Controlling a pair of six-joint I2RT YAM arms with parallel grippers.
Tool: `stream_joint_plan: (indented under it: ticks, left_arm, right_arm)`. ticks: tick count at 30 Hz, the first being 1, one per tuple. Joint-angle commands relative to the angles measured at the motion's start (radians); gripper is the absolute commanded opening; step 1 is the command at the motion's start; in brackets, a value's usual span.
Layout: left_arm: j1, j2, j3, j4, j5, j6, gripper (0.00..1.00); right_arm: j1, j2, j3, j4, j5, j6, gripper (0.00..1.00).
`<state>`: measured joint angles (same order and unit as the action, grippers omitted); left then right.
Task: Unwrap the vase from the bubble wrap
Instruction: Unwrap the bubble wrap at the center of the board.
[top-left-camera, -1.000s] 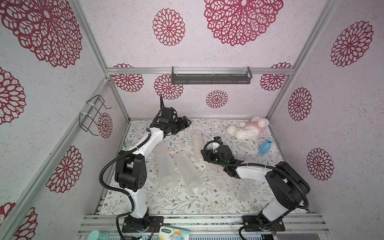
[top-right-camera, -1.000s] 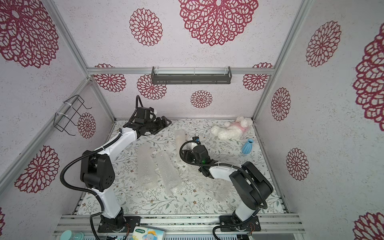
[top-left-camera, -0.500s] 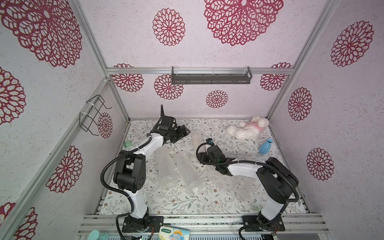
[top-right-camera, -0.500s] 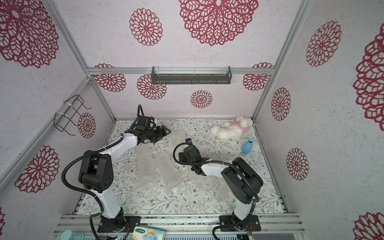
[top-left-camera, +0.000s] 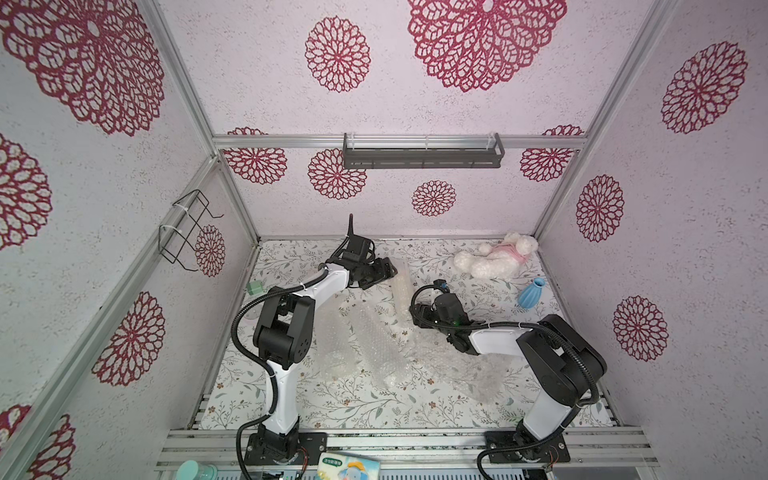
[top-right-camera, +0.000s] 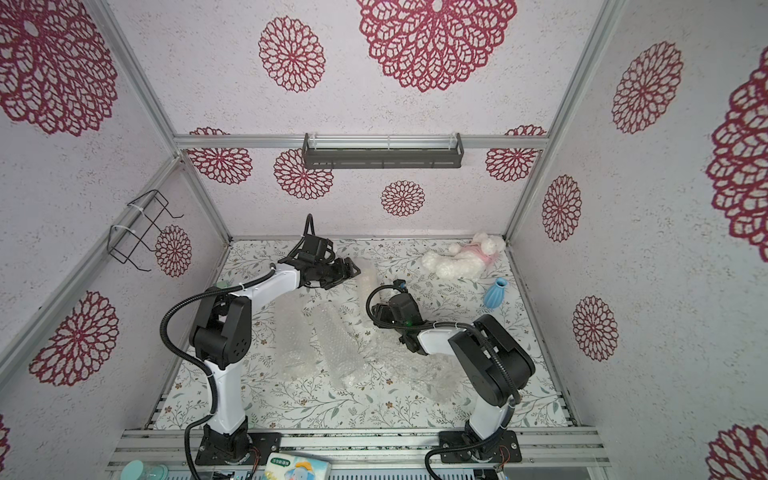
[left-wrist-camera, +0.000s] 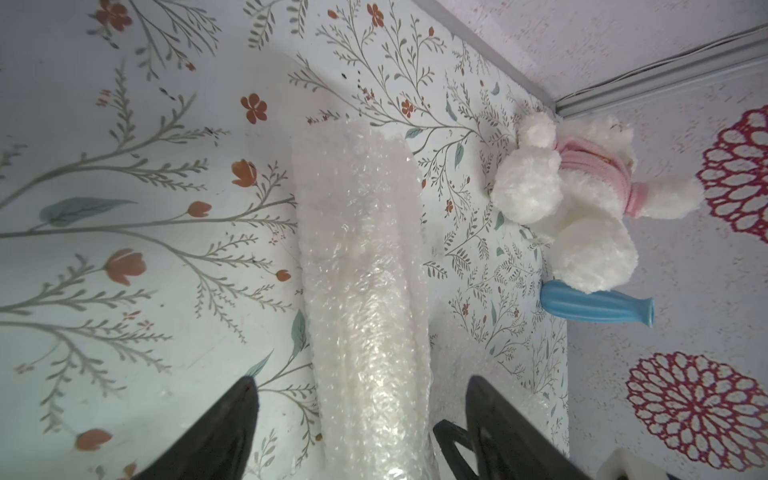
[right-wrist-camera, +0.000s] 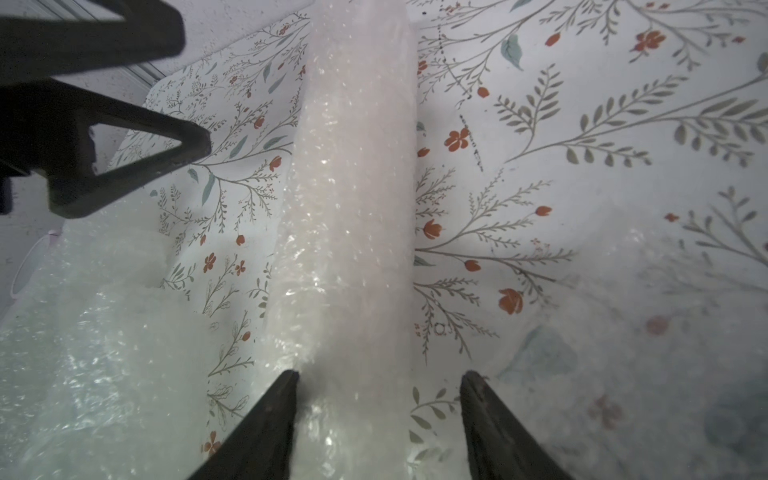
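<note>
At about 11 o'clock on the floral-papered tabletop (top-left-camera: 332, 399), the left hand (left-wrist-camera: 361, 380) was held low with its black fingers spread wide. One finger stood on each side of a long roll of clear bubble wrap (left-wrist-camera: 361, 257), and in the left wrist view neither touched it. The hand looked placed to steady the far end of the roll, which ran from near 12 o'clock toward the centre.

The right hand (right-wrist-camera: 380, 372) met the roll's near end at the centre, its fingers apart at a middling width. One finger sat against the wrap and the other just beside it, so nothing was clamped yet. By my judgement the two hands bracketed opposite ends so that one could pin while the other peeled a layer.

The roll was a soft, cloudy cylinder, pimpled with small air cells and glinting. Whether anything lay inside could not be told. Loose crinkled sheets (top-left-camera: 365, 345) of the same film sprawled from 8 o'clock round to 4 o'clock, limp and see-through.

At 1 o'clock lay a fluffy white plush toy in a pink knit (top-left-camera: 492, 264). At 2 o'clock a ribbed sky-blue vase (top-left-camera: 532, 294) stood upright and bare, well apart from all the wrap.
</note>
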<state>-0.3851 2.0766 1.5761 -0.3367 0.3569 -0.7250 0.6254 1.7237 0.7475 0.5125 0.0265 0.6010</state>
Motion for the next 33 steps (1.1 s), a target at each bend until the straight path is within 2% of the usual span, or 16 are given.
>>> stream_joint_plan:
  ticks: [1, 9, 33]
  left_arm:
    - [-0.008, 0.027, 0.050, -0.004, 0.005, 0.011, 0.81]
    - [-0.026, 0.094, 0.098, -0.014, 0.006, 0.019, 0.79]
    - [-0.051, 0.167, 0.161, -0.022, 0.033, 0.040, 0.78]
  right_arm:
    - [-0.019, -0.027, -0.020, 0.023, -0.037, 0.042, 0.62]
    - [-0.030, -0.049, -0.032, 0.041, -0.040, 0.031, 0.61]
    - [-0.055, -0.091, 0.000, -0.148, 0.081, -0.099, 0.60]
